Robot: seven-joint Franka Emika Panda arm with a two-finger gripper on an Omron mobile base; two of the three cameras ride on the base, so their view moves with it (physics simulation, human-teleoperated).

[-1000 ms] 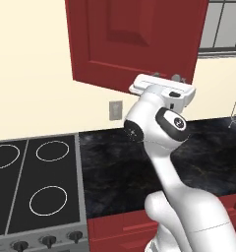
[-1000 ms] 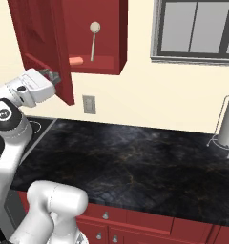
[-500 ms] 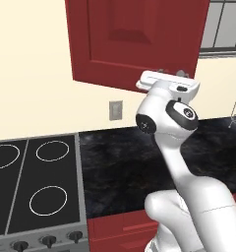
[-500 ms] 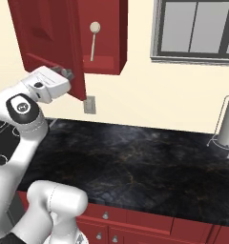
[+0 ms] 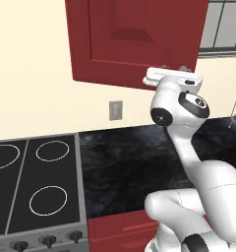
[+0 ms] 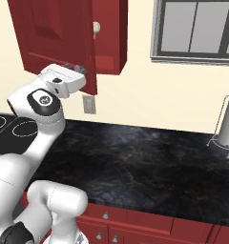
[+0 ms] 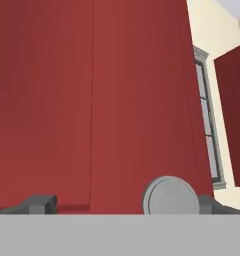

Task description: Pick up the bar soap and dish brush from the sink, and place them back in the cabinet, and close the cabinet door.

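Red cabinet door hides dish brush handle.

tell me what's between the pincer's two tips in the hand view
The cabinet door's round grey knob sits low between the open pincer's tips, nearer one tip; the rest is red door panel.

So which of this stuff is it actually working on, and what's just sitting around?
Part of the job:
- cabinet door, about half open
- its knob, between the open fingers
- cabinet

Just lying about:
- stove
- wall outlet
- paper towel holder
- window
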